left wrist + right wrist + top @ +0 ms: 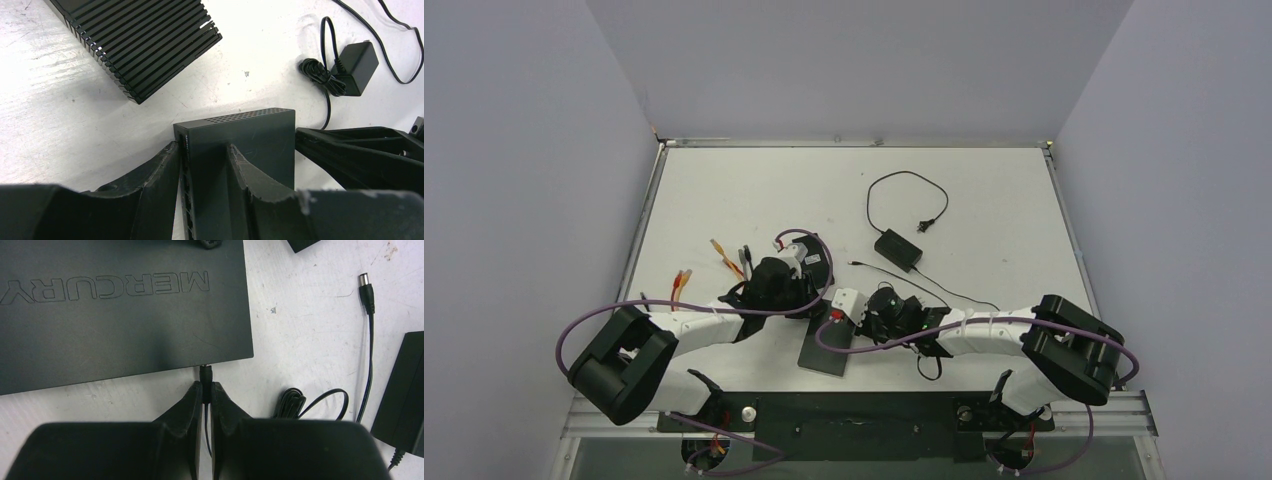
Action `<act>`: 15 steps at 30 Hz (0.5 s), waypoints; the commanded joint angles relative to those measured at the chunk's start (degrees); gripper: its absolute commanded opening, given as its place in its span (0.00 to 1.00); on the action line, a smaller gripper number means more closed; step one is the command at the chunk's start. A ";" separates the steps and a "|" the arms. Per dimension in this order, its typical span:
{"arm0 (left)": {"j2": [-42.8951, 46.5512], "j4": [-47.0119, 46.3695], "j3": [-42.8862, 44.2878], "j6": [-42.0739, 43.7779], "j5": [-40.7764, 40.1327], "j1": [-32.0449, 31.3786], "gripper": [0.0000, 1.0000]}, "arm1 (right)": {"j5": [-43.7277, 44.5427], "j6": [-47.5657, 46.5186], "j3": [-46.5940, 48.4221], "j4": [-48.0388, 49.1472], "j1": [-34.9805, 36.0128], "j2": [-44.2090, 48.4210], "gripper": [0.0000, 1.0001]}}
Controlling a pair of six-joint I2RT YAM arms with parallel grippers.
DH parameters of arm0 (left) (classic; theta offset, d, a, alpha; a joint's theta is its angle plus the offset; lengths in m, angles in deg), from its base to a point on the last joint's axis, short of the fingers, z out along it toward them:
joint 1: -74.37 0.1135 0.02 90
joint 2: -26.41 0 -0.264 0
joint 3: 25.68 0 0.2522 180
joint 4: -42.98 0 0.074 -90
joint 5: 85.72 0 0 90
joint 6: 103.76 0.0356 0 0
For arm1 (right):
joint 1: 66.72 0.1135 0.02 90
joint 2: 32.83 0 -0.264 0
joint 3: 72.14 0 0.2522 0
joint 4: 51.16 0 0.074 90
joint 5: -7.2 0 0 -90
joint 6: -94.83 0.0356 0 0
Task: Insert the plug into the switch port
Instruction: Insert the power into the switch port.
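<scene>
The switch (125, 315) is a flat dark box marked MERCURY; from above it shows as a dark slab (824, 352) between the two arms. My left gripper (202, 150) is shut on the switch (250, 130), one finger on the side with the row of ports and the other on its broad face. My right gripper (206, 387) is shut on the small black barrel plug (205, 375), whose thin cable runs back between the fingers. The plug's tip meets the switch's near edge. How far in it sits is hidden.
A second loose barrel plug (364, 282) lies on the white table to the right, by a black power adapter (400, 400). A ribbed black box (145, 45) sits beyond the switch. Another adapter (898, 249) with coiled cable and some orange leads (724, 258) lie farther back.
</scene>
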 commanded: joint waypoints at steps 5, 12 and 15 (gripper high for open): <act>-2.44 1.53 -1.83 -1.09 12.72 -5.76 0.30 | -9.93 0.56 9.34 24.90 0.52 1.45 0.00; -2.18 0.20 -2.21 -1.52 13.86 -5.77 0.30 | -11.43 1.22 10.88 25.25 -0.01 -0.17 0.00; -1.63 0.49 -1.81 -1.52 14.02 -5.76 0.30 | -11.26 1.42 10.59 24.72 -0.18 -0.12 0.00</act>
